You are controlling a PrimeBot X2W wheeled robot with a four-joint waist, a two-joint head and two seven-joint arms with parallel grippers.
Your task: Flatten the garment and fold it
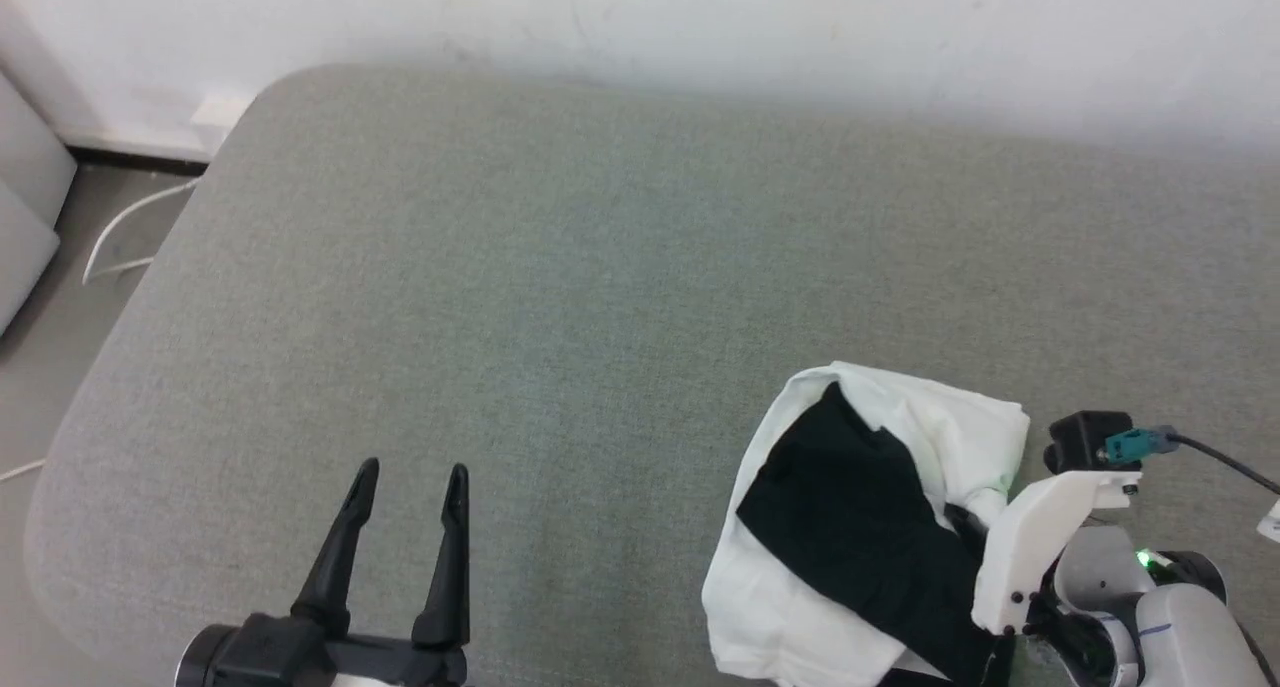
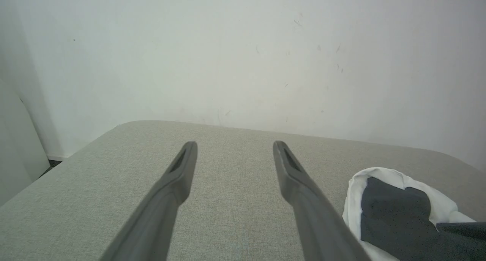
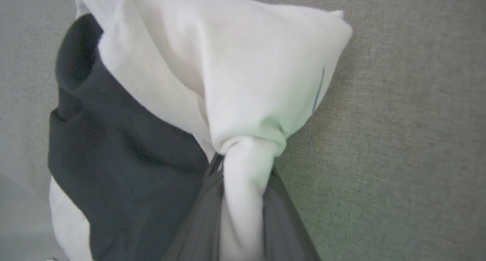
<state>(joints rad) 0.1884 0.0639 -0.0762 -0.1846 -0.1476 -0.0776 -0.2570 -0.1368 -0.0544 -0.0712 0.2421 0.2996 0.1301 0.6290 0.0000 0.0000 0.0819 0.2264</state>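
At the near right of the grey woven cushion (image 1: 600, 267), the crumpled white T-shirt with black sleeves (image 1: 850, 507) lies bunched; the right gripper (image 3: 243, 164) pinches a twisted wad of its white cloth between dark fingers. Well apart, the left gripper (image 1: 413, 467) hangs above bare cushion, fingers spread, grasping nothing.

Bottom of garment (image 1: 860, 507) beyond head view
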